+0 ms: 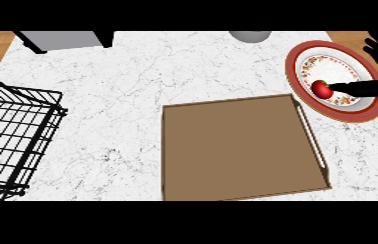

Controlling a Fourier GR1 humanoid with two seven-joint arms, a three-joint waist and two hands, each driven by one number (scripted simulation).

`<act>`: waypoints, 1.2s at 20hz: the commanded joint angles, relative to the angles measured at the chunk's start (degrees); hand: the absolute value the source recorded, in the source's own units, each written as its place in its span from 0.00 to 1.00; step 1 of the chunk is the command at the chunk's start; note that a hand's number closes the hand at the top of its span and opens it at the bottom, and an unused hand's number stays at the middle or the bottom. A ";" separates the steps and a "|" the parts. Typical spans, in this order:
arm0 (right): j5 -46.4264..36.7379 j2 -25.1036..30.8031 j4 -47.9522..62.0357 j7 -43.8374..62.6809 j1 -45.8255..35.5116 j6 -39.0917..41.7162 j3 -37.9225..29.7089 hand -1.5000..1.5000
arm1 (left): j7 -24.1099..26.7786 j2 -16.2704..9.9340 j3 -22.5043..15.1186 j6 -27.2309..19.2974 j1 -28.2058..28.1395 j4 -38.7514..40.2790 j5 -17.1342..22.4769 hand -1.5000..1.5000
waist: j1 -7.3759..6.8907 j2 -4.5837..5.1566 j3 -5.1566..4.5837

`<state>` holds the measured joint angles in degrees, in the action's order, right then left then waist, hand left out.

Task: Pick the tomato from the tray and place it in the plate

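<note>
The red tomato (pixel 321 89) lies on the white patterned plate with a red rim (pixel 297 56) at the right edge of the counter. My right hand (pixel 357 87) comes in from the right edge over the plate. One black digit reaches to the tomato's right side, and other fingertips (pixel 371 47) show spread apart higher up, beyond the plate's rim. Most of the hand is cut off by the frame. The brown tray (pixel 236 148) sits in the middle with nothing on it, a white handle (pixel 311 138) along its right side. My left hand does not show.
A black wire basket (pixel 22 138) stands at the left edge. A grey box (pixel 63 38) sits at the back left and a grey round object (pixel 250 35) at the back centre. White marble counter (pixel 148 78) surrounds the tray.
</note>
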<state>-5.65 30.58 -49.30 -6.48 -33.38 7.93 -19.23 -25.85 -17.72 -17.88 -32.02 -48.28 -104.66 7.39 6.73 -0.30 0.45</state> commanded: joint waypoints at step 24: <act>0.34 4.76 10.39 -13.78 5.15 2.49 -3.98 0.00 | 11.18 -3.07 -2.45 1.70 18.13 -5.52 -2.65 0.50 | -0.95 0.55 -0.32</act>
<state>-4.77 34.64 -40.44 -18.92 -29.10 11.19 -22.79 -23.02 -21.16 -22.41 -33.17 -46.43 -103.44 8.31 4.76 0.49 0.07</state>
